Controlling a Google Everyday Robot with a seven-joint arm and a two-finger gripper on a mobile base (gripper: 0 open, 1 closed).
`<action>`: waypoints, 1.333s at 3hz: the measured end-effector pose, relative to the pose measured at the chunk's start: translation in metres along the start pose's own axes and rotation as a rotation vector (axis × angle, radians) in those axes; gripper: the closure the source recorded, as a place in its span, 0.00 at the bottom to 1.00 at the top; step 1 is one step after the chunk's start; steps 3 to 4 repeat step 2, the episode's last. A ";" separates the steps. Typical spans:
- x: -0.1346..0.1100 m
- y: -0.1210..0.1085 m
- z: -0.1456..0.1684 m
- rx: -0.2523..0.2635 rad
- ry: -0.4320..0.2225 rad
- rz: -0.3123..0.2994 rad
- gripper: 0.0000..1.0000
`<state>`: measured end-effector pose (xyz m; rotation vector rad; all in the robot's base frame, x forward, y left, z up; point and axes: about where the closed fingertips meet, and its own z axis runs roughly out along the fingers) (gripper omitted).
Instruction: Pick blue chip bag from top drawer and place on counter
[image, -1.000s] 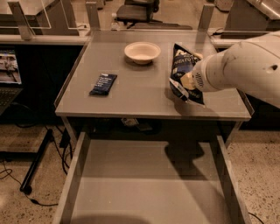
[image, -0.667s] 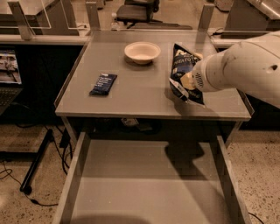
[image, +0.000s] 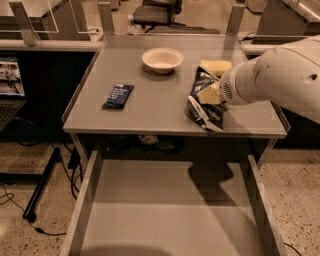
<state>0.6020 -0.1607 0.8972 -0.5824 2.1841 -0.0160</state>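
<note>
Camera view: the bag (image: 202, 107) is on the counter (image: 150, 107), near the front-right corner, with its lower end close to the front edge and its top tilted toward the back. The gripper (image: 206, 80) reaches in from the right edge on a thick white arm (image: 280, 75), right at the bag's upper half. Its yellowish fingers (image: 216, 66) look spread apart: one shows behind the bag's top and the other lies against the bag's face, so they seem not to be pinching it. A white bowl (image: 162, 59) sits toward the back edge, about mid-width. A small blue wrapper (image: 118, 96) lies flat near the left edge. Below the front edge, the drawer (image: 170, 210) is pulled out.
</note>
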 end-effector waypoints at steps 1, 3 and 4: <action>0.000 0.000 0.000 0.000 0.000 0.000 0.00; 0.000 0.000 0.000 0.000 0.000 0.000 0.00; 0.000 0.000 0.000 0.000 0.000 0.000 0.00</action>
